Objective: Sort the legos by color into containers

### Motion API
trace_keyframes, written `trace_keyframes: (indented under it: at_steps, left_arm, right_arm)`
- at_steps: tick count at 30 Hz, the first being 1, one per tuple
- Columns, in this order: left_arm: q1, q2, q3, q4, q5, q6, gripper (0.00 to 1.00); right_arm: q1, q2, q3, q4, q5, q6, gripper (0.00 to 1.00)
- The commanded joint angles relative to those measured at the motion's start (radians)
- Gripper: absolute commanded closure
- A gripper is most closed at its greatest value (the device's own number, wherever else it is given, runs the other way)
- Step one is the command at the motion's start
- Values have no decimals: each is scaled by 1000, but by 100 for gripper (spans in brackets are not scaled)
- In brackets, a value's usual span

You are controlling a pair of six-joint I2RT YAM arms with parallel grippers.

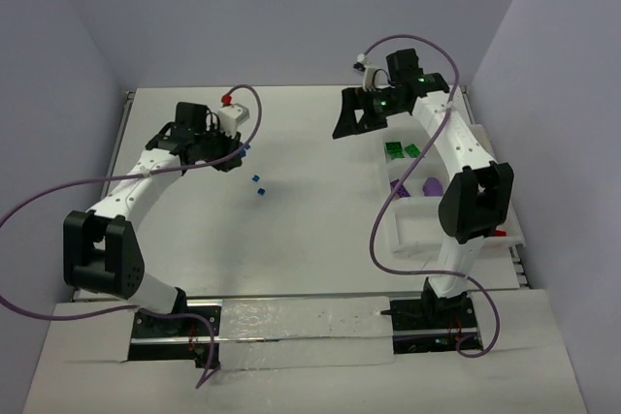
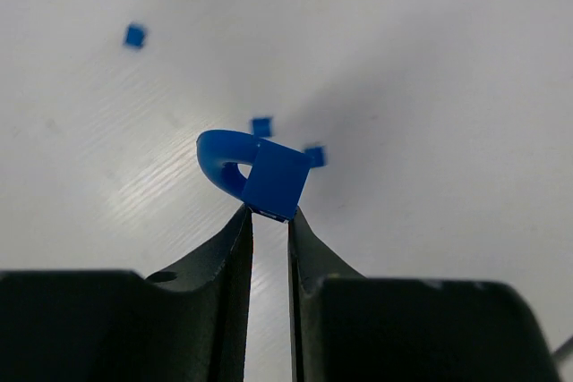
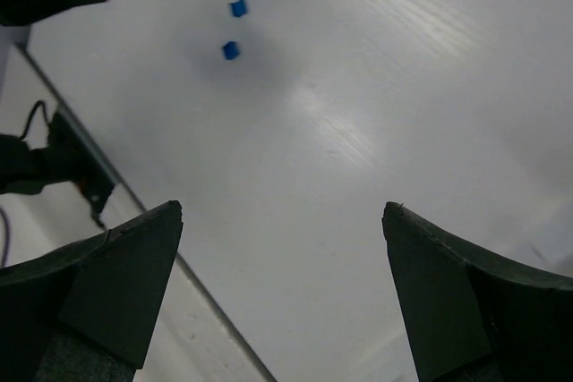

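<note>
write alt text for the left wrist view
The left pincer is shut on a blue plastic lego piece with a curved arch, gripping its lower edge between two black fingers. Beyond it, three small blue plastic bricks lie scattered on the white table.

A robotics lab test cell is indicated: a white table is closed in on three sides by plain pale walls. Two black-and-white robot arms, the left arm and the right arm, are bolted at its near edge, with purple cables looped loosely from them. A white divided tray is set out as a staged test piece.
</note>
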State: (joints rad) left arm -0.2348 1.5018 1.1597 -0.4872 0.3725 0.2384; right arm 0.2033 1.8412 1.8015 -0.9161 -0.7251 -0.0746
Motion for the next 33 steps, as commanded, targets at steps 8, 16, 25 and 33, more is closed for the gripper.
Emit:
trace_keyframes:
  at_steps: [8,16,25,33]
  left_arm:
    - [-188,26,125,94,141,-80,100]
    - [-260,32,145,121,111,-97,100]
    - [-296,28,160,140,74,-115,100]
    - [-308,33,178,144,54,-114,100]
  right_arm:
    - [180,74,127,131,-216,206,0]
    - [221,128,147,181,-256,287,0]
    - [231,153,105,221,-324,359,0]
    - [237,170,75,263,-392,407,13]
